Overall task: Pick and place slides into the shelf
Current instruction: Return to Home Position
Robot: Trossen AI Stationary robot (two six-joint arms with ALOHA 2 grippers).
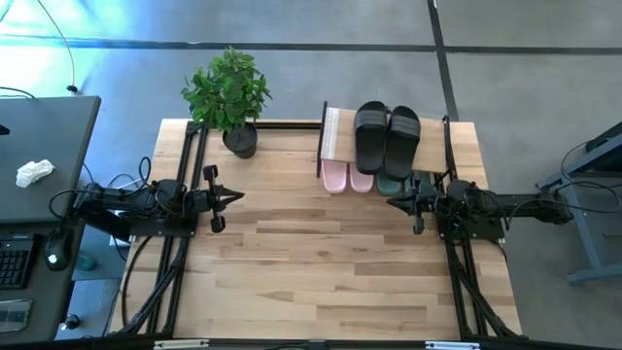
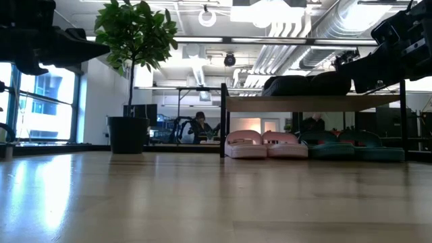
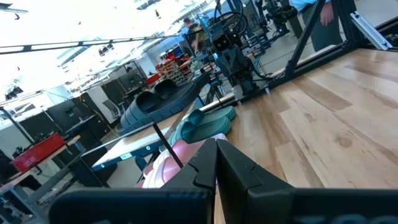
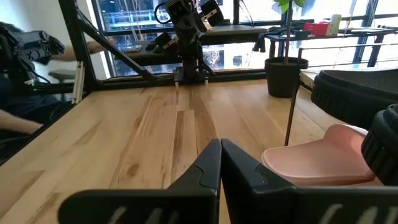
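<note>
Left gripper (image 1: 236, 197) and right gripper (image 1: 395, 203) sit over opposite sides of the table (image 1: 321, 282), each with fingers pressed together and nothing held. Beyond them, the shelf (image 1: 335, 136) bears the black slides (image 1: 387, 136) on its board. The pink slides (image 1: 347, 178) and teal slides (image 1: 393, 185) lie paired beneath. Judgement: placing looks complete, and the step in hand is parking the arms. The right arm, near the shelf, needs a clean withdrawal.
</note>
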